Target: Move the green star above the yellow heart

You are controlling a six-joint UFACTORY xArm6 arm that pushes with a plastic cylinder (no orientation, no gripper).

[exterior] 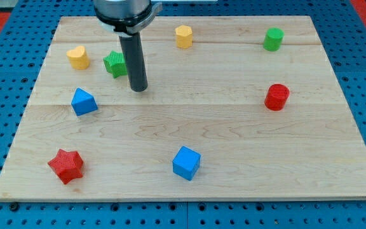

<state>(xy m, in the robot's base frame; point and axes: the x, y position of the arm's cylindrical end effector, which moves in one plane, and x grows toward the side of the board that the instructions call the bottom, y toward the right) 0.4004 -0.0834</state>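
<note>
While your tip (138, 88) rests bare on the board (234, 133), holding nothing, it sits just to the view's right of the green star (114, 63) and slightly lower. That star lies just to the view's right of the yellow heart (77, 57), level with it.

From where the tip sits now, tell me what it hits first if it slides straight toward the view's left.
Probably the green star: my tip sits just right of and slightly below it, so it may only clip the lower edge. Further left is the yellow heart.
</note>
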